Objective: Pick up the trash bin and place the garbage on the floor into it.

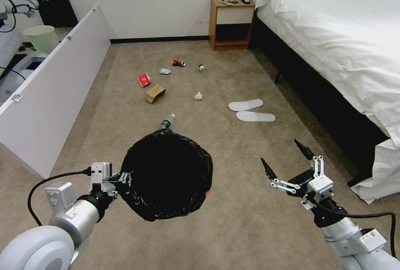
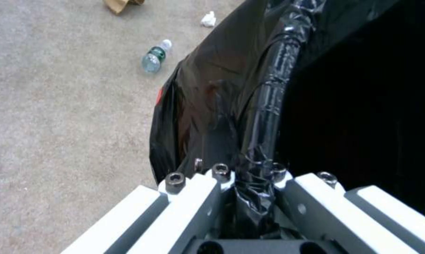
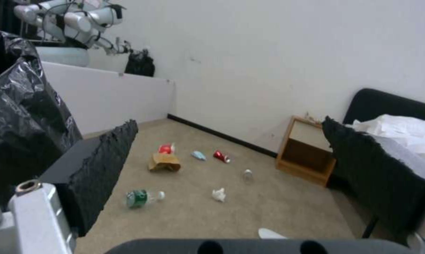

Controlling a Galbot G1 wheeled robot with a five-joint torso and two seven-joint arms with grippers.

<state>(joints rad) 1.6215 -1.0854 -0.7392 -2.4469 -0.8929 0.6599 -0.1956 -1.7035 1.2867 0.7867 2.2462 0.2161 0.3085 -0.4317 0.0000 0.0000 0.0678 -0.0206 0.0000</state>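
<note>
On the left, my left gripper (image 1: 121, 177) is clenched on the rim of the bin (image 1: 166, 174), pinching the black bag (image 2: 222, 106) there, and I hold the bin above the floor (image 1: 233, 220). Just beyond the bin lies a bottle (image 1: 166, 122). Farther on the carpet I see a carton (image 1: 144, 80), cardboard (image 1: 154, 93), a mask (image 1: 165, 71), a can (image 1: 178, 63), a tissue (image 1: 198, 96) and a second bottle (image 1: 203, 69). To the right of them lie slippers (image 1: 251, 110). My right gripper (image 1: 288, 156) hangs released, fingers wide apart, near the bed (image 1: 333, 32).
</note>
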